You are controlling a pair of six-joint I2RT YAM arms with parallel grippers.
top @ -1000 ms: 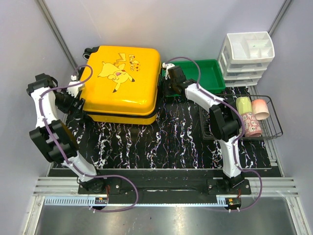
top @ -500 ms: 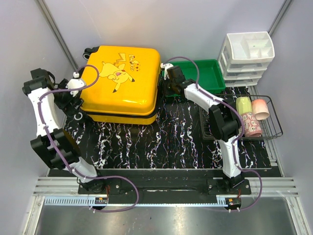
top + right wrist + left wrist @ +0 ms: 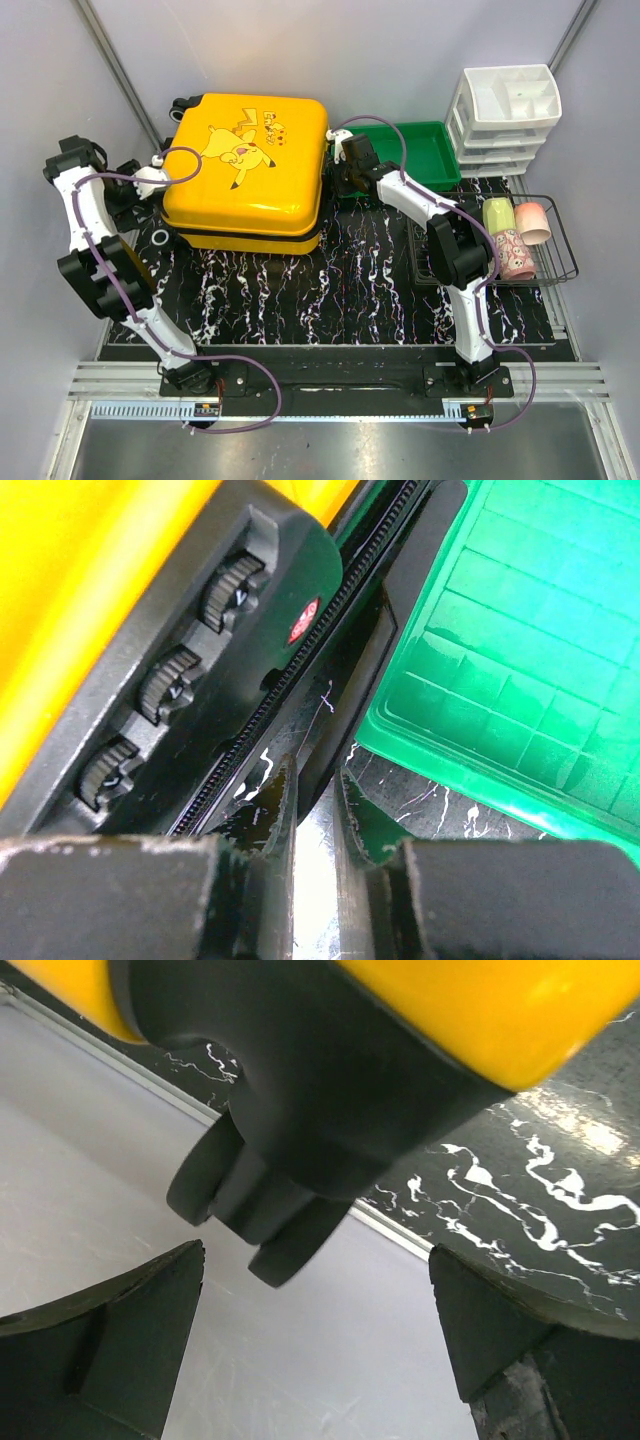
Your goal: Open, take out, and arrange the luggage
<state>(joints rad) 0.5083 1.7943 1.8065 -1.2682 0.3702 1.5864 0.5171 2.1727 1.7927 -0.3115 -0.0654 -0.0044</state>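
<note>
The luggage (image 3: 245, 170) lay closed, upper left. Your left gripper (image 3: 315, 1330) gaped by its wheel (image 3: 255, 1210). Your right gripper (image 3: 312, 780), nearly pinched on the carry handle (grip unclear), needed, I'd judge, a steady hold there.

White-shelled left arm (image 3: 82, 215) and right arm (image 3: 415, 200), bulky black joints, looping purple cables (image 3: 372, 119); right claw (image 3: 315, 775) has dark, scuffed fingers (image 3: 278, 800).

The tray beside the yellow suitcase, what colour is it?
The tray is bright green with a faint grid pattern, clearest in the right wrist view.
</note>
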